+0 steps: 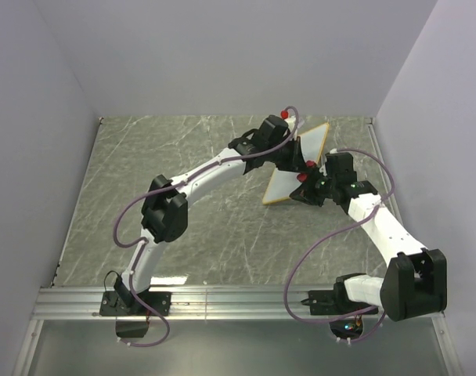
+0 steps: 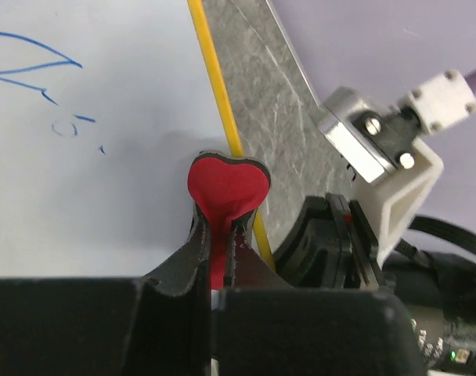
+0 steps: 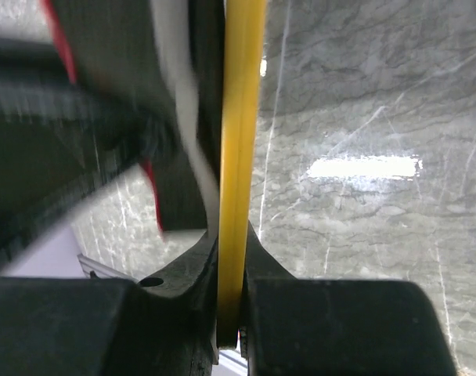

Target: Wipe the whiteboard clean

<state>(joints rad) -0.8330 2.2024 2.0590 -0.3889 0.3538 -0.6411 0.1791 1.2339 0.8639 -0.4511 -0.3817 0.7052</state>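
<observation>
The whiteboard [image 1: 279, 189] is tipped up off the table at the back right, its thin yellow frame [image 2: 213, 72] around a white face. Blue handwritten marks [image 2: 36, 69] show on that face in the left wrist view. My left gripper [image 2: 222, 229] is shut on a red eraser [image 2: 227, 185], which is pressed against the board just inside the frame. From the overhead view this gripper [image 1: 293, 151] sits over the board's middle. My right gripper [image 3: 236, 270] is shut on the board's yellow edge [image 3: 242, 117], holding it at its near right side [image 1: 307, 182].
The grey marbled tabletop [image 1: 199, 227] lies under both arms, with white walls on three sides. A metal rail [image 1: 238, 301] runs along the near edge by the arm bases. The right arm's wrist [image 2: 383, 168] stands close beside the eraser.
</observation>
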